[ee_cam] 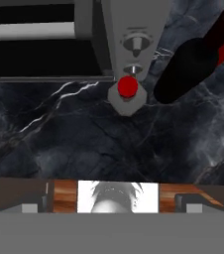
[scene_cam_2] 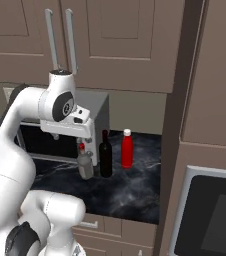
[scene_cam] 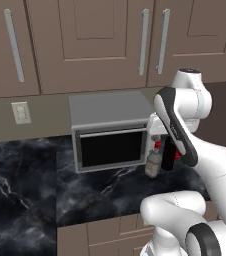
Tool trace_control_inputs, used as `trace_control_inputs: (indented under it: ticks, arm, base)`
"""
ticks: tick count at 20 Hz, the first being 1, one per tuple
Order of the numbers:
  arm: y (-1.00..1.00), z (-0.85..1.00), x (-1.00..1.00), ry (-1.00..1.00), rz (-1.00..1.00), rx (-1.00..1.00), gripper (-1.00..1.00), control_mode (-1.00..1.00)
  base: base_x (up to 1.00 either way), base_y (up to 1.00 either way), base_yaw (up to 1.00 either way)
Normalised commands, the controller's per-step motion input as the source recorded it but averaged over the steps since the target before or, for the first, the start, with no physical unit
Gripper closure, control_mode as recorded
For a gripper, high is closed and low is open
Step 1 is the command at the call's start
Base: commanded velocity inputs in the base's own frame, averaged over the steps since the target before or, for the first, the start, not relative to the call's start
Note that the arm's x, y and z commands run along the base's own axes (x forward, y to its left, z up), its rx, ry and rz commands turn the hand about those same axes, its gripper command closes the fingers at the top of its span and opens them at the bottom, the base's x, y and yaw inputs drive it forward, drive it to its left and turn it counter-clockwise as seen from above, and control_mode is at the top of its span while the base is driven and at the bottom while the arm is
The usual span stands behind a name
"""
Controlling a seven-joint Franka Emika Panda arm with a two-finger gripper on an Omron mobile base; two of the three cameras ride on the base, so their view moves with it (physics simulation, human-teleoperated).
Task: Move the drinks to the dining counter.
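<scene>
Black marble counter (scene_cam_2: 130, 192) holds three upright bottles (scene_cam_2: 105, 154).

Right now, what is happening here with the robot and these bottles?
The white arm is reaching over a black marble counter beside a grey microwave. Its gripper hangs open just above the squat clear bottle with a red cap and holds nothing. Next to that bottle stand the tall dark wine bottle and the slim red bottle, both upright. It looks ready to come down on the squat bottle, but no drink has been picked up yet.
</scene>
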Motion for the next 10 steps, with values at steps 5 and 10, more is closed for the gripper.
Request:
trace_control_inputs:
  ticks: [5, 10]
  arm:
    - [0.0, -0.3, 0.28, 0.0, -0.08, 0.0, -1.0, -1.0]
    - [0.0, -0.21, 0.21, 0.0, -0.13, 0.0, -1.0, -1.0]
  base:
    - [0.0, 0.0, 0.0]
    - [0.0, 0.0, 0.0]
